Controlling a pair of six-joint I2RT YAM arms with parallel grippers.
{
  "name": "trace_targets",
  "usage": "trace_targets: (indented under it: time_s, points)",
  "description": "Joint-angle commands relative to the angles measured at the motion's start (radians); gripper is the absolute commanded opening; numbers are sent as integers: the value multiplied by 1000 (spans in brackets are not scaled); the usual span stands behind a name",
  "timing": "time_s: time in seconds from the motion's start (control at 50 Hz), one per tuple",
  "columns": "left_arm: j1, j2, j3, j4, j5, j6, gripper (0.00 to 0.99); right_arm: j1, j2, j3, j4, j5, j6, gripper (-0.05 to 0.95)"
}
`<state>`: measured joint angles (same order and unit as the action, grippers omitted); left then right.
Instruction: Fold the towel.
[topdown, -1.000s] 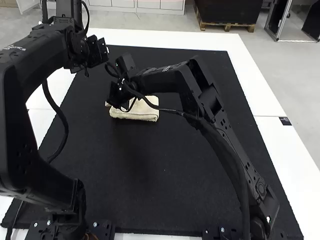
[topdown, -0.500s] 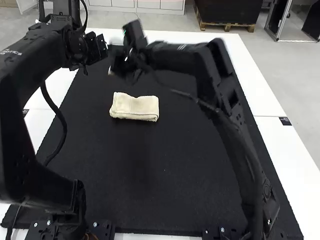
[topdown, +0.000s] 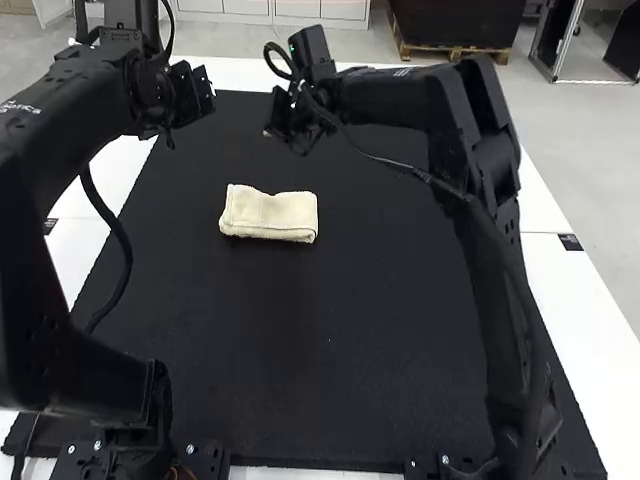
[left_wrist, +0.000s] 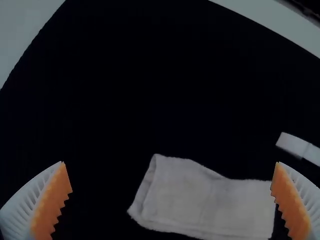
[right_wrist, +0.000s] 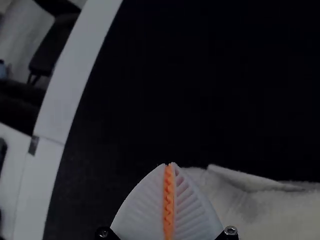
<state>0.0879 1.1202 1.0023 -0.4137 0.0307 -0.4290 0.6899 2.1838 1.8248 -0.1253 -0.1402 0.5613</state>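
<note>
In the high view, the left arm (topdown: 45, 250) is cut off at nine o'clock and the tips of the right gripper (topdown: 269, 133), toward eleven, are mostly hidden, while the towel (right_wrist: 270, 210) (frustratingly) overruns the right wrist view's edge.

The left arm (topdown: 60, 340) and right arm (topdown: 390, 97) are black and blocky, with pale lettering (topdown: 20, 106) and looping cables (topdown: 125, 240); white ribbed fingers (left_wrist: 22, 205) wear toothed orange pads (left_wrist: 52, 202), silvery screws (right_wrist: 230, 230) flanking the right pair.
</note>
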Motion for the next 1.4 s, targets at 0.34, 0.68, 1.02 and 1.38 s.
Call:
trace_targets:
  time_s: [0.34,0.68,1.02,1.38]
  points:
    - [16,-74,-5,24,-28,-25,948,-248,-372,-309,36,143,-104,-16]
    - [16,-109,-25,50,-63,-25,956,-475,-657,-619,90,179,-130,-15]
    - [16,-152,-51,50,-109,-25,957,-563,-874,-803,88,264,-164,-15]
    - [24,-204,-100,49,-137,-25,961,-573,-1029,-909,112,300,-207,-15]
